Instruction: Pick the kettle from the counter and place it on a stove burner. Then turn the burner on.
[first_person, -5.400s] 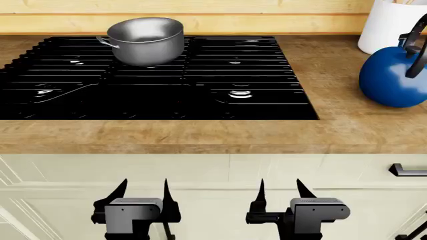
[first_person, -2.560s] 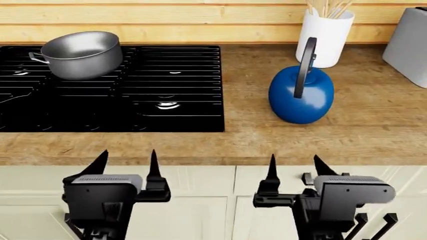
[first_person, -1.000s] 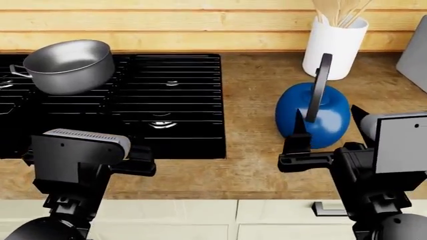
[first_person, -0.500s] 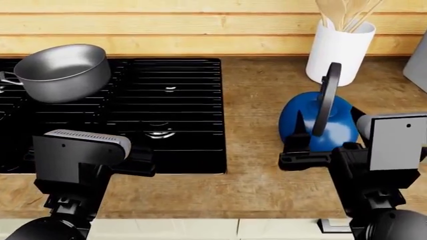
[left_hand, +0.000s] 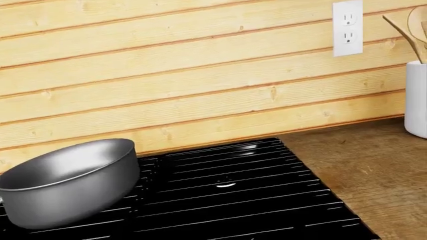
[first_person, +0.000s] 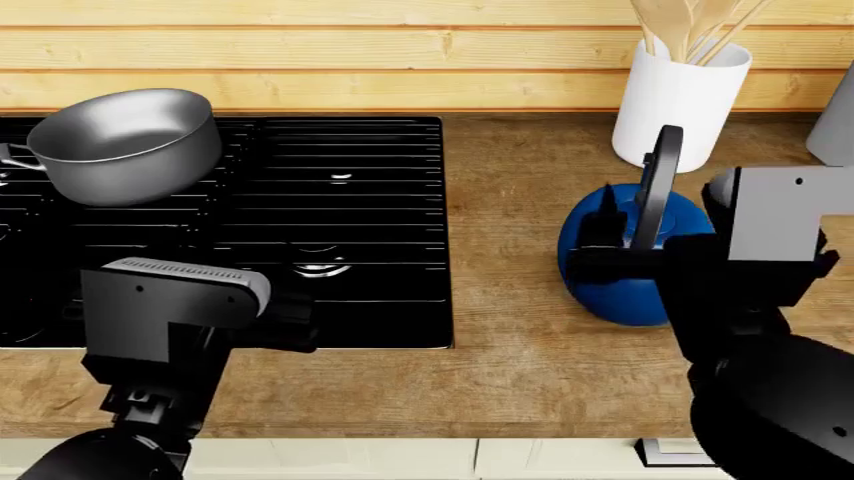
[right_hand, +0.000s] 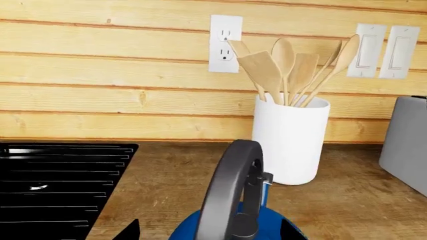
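Observation:
The glossy blue kettle (first_person: 625, 272) stands on the wood counter (first_person: 514, 330), to the right of the stove, with its black arched handle (first_person: 654, 185) upright. My right gripper (first_person: 661, 215) is open, one finger on each side of the handle without touching it. In the right wrist view the handle (right_hand: 230, 195) rises between the two tips of the right gripper (right_hand: 212, 231). The nearest stove burner (first_person: 320, 268) lies at the stove's front right, and another (first_person: 340, 177) behind it. My left gripper (first_person: 200, 285) hovers over the stove's front; its fingers are hidden.
A grey steel pot (first_person: 120, 140) sits on the back left grate. A white utensil jar (first_person: 681, 95) with wooden spoons stands behind the kettle. A grey appliance (right_hand: 407, 145) stands at the far right. The plank wall closes off the back.
The view shifted right and both arms rose over the counter. In the last half second my right gripper moved forward until its fingers straddle the kettle's handle. The kettle has not moved.

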